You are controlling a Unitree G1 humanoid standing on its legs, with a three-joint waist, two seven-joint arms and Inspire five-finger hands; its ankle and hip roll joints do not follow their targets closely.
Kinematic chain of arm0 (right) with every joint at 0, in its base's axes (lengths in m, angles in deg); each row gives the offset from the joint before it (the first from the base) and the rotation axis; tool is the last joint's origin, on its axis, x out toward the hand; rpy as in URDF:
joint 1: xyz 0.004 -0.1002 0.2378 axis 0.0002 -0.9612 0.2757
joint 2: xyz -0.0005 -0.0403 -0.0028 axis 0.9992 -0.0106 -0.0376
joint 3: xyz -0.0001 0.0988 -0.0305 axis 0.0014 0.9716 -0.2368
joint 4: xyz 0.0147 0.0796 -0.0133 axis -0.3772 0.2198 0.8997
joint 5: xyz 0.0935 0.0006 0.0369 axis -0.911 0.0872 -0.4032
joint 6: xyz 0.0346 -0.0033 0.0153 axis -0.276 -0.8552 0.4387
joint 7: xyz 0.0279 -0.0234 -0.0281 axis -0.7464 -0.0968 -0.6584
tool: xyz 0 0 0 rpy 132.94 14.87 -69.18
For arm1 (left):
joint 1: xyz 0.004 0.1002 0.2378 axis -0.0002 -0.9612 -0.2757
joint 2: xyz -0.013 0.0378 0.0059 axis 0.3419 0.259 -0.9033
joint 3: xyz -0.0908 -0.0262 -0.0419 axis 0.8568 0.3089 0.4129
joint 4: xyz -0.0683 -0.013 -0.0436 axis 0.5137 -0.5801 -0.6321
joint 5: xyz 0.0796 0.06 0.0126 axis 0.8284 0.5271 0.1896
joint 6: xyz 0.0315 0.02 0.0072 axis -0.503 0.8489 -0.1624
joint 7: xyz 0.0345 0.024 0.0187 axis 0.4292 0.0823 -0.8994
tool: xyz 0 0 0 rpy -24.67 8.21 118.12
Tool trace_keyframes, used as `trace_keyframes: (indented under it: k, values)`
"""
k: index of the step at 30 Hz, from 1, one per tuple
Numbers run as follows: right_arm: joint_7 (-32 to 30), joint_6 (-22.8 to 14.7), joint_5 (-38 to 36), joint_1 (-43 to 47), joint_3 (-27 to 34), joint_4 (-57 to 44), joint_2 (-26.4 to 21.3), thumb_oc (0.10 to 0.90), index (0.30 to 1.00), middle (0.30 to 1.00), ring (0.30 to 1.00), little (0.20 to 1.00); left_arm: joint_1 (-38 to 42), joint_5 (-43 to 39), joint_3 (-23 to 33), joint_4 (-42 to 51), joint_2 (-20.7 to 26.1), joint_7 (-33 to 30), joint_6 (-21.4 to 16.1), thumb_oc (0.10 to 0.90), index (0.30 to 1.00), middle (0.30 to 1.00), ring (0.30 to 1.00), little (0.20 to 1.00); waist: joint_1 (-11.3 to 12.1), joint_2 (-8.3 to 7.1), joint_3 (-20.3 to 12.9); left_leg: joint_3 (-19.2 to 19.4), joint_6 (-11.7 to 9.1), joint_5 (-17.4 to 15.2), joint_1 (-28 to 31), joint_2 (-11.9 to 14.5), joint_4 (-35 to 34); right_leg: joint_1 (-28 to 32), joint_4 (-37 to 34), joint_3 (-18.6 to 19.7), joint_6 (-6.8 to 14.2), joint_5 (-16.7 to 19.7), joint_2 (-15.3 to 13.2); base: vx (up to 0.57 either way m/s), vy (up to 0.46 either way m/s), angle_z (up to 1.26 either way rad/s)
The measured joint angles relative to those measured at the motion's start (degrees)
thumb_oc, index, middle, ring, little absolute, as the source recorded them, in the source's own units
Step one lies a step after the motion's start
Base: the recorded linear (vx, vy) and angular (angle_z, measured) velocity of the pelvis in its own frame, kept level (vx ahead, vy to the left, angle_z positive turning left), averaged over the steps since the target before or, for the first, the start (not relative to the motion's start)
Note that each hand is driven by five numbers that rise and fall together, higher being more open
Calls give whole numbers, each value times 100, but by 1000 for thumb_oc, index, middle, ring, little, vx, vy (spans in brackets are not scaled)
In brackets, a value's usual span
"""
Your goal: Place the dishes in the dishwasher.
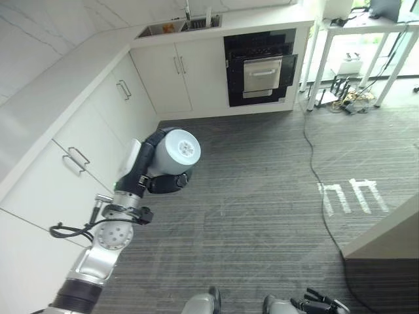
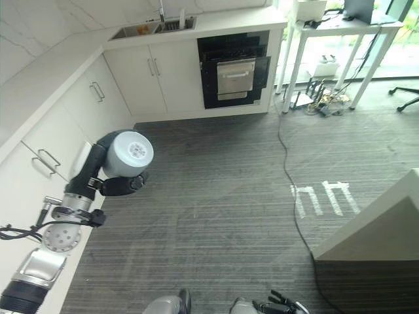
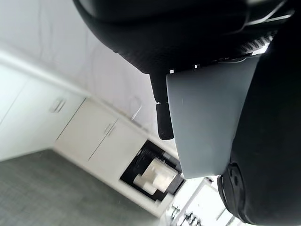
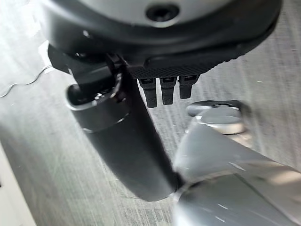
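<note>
The left hand (image 1: 167, 180) wraps around a pale cup (image 1: 178, 150), carrying it toward the open dishwasher (image 1: 260, 69) far across the floor; the right hand (image 4: 162, 89) hangs relaxed

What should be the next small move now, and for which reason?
Probably walk forward toward the dishwasher, keeping the cup steady. The left robot hand is curled round the pale cup, bottom up, above the grey floor beside the white cabinets. The dark dishwasher, with its door partly open, stands far across the room, out of reach.
</note>
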Motion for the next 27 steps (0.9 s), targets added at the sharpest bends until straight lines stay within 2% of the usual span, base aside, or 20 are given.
trace_keyframes:
  k: [3, 4, 5, 6, 7, 9, 10, 12, 14, 15, 17, 18, 19, 20, 21, 22, 23, 25, 26, 27]
  values:
    - [-131, 74, 80, 46, -120, -256, -85, 800, 900, 900, 900, 900, 99, 135, 4, -124, 26, 11, -36, 400, 300, 300, 300, 300, -63, 46, -8, 348, 277, -31, 217, -87, 238, 269, -136, -30, 379, -116, -231, 515, 299, -30]
    - [-182, 94, 81, 59, -168, -294, 33, 800, 900, 900, 900, 900, 208, 186, 16, -153, 60, 62, -40, 400, 300, 300, 300, 300, 96, -197, 10, 191, 312, -8, 303, -448, 257, 41, 1063, 43, 684, -703, -406, 724, 351, -18]
    - [-208, 105, 79, 11, -152, -313, 292, 800, 900, 900, 900, 900, 184, 187, 38, -120, 187, 127, -44, 400, 300, 300, 300, 300, 239, -621, 1, 160, 393, -20, 450, -885, 274, 443, 1444, -28, 547, -1230, -411, 633, 353, 30]
    - [-244, 104, 84, -61, -56, -429, 435, 800, 900, 900, 900, 900, 262, 194, 37, -171, 255, 207, -88, 400, 300, 300, 300, 300, 263, -753, 26, 278, 717, -63, 445, -1069, 495, 1028, 719, -238, 495, -1564, -402, 599, 390, 103]
    - [-361, 31, 19, -338, 86, -602, 494, 800, 900, 900, 900, 900, 320, 206, -88, -237, 288, 396, -105, 400, 300, 300, 300, 300, 159, -662, -9, 336, 1099, -272, 456, -1050, 623, 1483, 419, -626, 694, -1341, -408, 340, 287, 105]
    - [-480, 1, 5, -465, -22, -1027, 536, 800, 900, 900, 900, 900, 370, 201, -58, -239, 370, 452, -161, 400, 300, 300, 300, 300, 192, -584, 12, 290, 1377, -266, 648, -1313, 546, 850, 1937, -132, 1123, -947, -677, 371, 233, 62]
    - [-526, -4, -27, -503, -62, -1421, 658, 800, 900, 900, 900, 900, 371, 214, -143, -203, 491, 496, -163, 400, 300, 300, 300, 300, 34, -493, 45, 265, 1519, -366, 939, -1376, 484, -76, 3678, 147, 1325, 35, -867, 362, 85, 17]
    - [-452, -13, -63, -380, -176, -1642, 727, 800, 900, 900, 900, 900, 371, 262, -138, -179, 556, 482, -215, 400, 300, 300, 300, 300, -51, -398, 99, 326, 1433, -339, 1294, -1328, 82, -726, 3640, -3, 1093, -315, -547, 287, -37, -11]
    - [-397, -167, -153, -283, -162, -1825, 722, 800, 900, 900, 900, 900, 392, 410, -145, -74, 569, 481, -251, 400, 300, 300, 300, 300, -279, -259, 204, 321, 1414, -313, 1654, -1275, -323, -1048, 2255, -433, 803, -442, -43, 380, -204, 5]
    - [-338, -255, -156, -222, -157, -1829, 657, 800, 900, 900, 900, 900, 415, 442, -159, -39, 549, 482, -266, 400, 300, 300, 300, 300, -450, -238, 231, 324, 1388, -327, 1909, -1391, -584, -1118, 1074, -689, 442, -250, 134, 493, -335, 17]
    - [-238, -284, -199, -158, -144, -1526, 566, 800, 900, 900, 900, 900, 500, 493, -173, -59, 433, 478, -247, 400, 300, 300, 300, 300, -522, -240, 262, 279, 1142, -466, 2148, -1545, -576, -1190, 18, -797, -29, 2, 355, 456, -336, 0]
    - [-181, -302, -199, -84, -97, -1309, 563, 800, 900, 900, 900, 900, 520, 493, -186, -83, 427, 473, -245, 400, 300, 300, 300, 300, -505, -350, 308, 266, 984, -498, 2124, -1735, -212, -1307, 63, -671, -393, 214, 375, 339, -264, -18]
    - [-143, -307, -196, -47, -30, -1153, 619, 800, 900, 900, 900, 900, 532, 493, -208, -130, 558, 481, -247, 400, 300, 300, 300, 300, -426, -753, 357, 321, 544, -406, 1883, -2083, 540, -1284, -19, -317, -1029, 478, 163, 408, -341, 5]
    - [-102, -321, -207, -38, 157, -975, 721, 800, 900, 900, 900, 900, 644, 495, -303, -207, 723, 486, -274, 400, 300, 300, 300, 300, -439, -1120, 438, 284, 700, -796, 1504, -2139, 1610, -1190, -194, 241, -921, 1238, -107, 420, -368, 25]
    - [-122, -333, -243, -55, 277, -905, 704, 800, 900, 900, 900, 900, 625, 491, -376, -172, 854, 486, -289, 400, 300, 300, 300, 300, -413, -961, 414, -191, 639, -1344, 1220, -1445, 1618, -1380, 205, 220, -521, 1250, -105, 556, -514, 38]
    - [-81, -398, -245, -88, 301, -948, 663, 800, 900, 900, 900, 900, 644, 497, -327, -140, 964, 483, -374, 400, 300, 300, 300, 300, -391, -860, 463, -259, 564, -1310, 1248, -948, 1092, -1662, 805, -51, -97, 931, -164, 478, -474, -17]
    - [-85, -377, -244, -63, 264, -940, 677, 800, 900, 900, 900, 900, 472, 485, -227, -243, 865, 444, -354, 400, 300, 300, 300, 300, -231, -840, 531, -135, 486, -1204, 1669, -1036, 682, -1664, 913, -164, -10, 598, -225, 502, -516, -38]
    - [40, -369, -243, -148, 159, -1175, 680, 800, 900, 900, 900, 900, 215, 557, -175, -325, 864, 464, -320, 400, 300, 300, 300, 300, -254, -648, 540, 55, 301, -1085, 2389, -914, 151, -1291, 737, -377, -62, 515, -78, 448, -451, -48]
    - [24, -315, -243, -166, 45, -1211, 639, 800, 900, 900, 900, 900, 86, 591, -101, -257, 722, 440, -241, 400, 300, 300, 300, 300, -282, -569, 526, 70, 122, -995, 2800, -808, 43, -945, 733, -383, -371, 555, 69, 505, -502, -43]
    - [-4, -295, -246, -157, 10, -1230, 649, 800, 900, 900, 900, 900, -13, 592, -83, -98, 709, 429, -221, 400, 300, 300, 300, 300, -275, -577, 511, 31, -140, -834, 3005, -741, 13, -784, 821, -358, -425, 445, 168, 484, -499, -42]
